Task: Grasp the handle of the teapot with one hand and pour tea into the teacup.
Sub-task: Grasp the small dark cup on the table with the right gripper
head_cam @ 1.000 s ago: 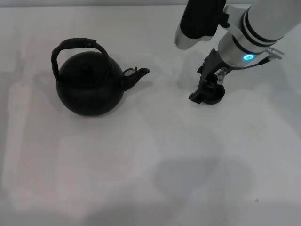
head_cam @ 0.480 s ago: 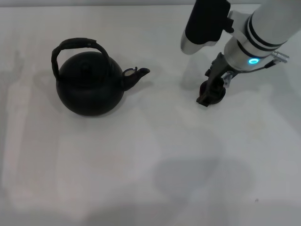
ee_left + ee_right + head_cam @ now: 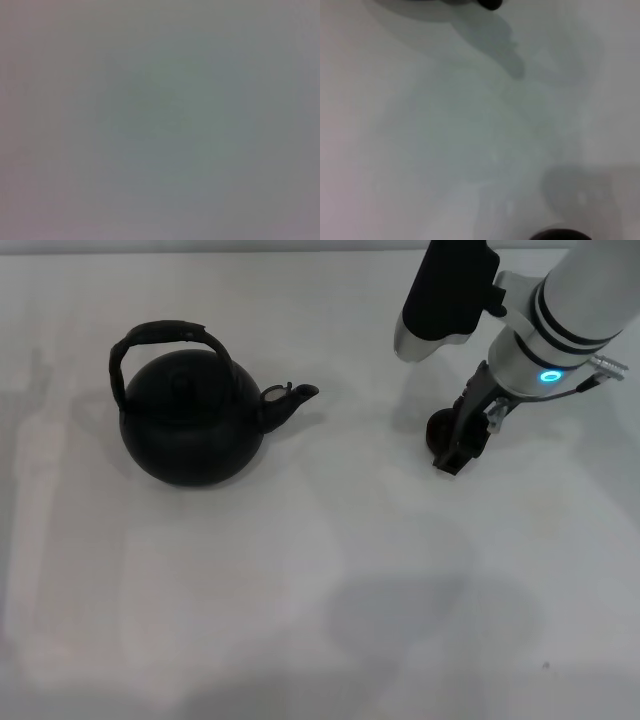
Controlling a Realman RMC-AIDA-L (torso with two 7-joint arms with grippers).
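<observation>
At about nine o'clock on the white surface (image 3: 330,570) in the head view sits the teapot (image 3: 190,425), upright, lid on, spout pointing toward three o'clock. Its handle (image 3: 165,335) arches over the top, free, with nothing near it.

Over toward two o'clock: right gripper (image 3: 462,440), black, hanging from the white arm with the cyan light. It stands right at the teacup (image 3: 441,428), which shows only as a small dark round shape partly hidden behind the fingers. Jaws reach down around or against the cup; whether they are clenched on it or released, cannot tell. Cup looks to rest on the surface, though contact is hard to confirm.

Teapot and teacup are well apart, a stretch of bare surface between spout and cup.

Left gripper: not seen in the head view. Left wrist view is a blank grey field, shows nothing. Right wrist view shows mostly bare surface, with a dark rim at one edge, likely the teacup (image 3: 560,235).

Progress, as judged: early. Handle not yet grasped, pot not lifted, nothing poured. Remaining: take the handle, lift, carry the spout over the cup, tilt.
</observation>
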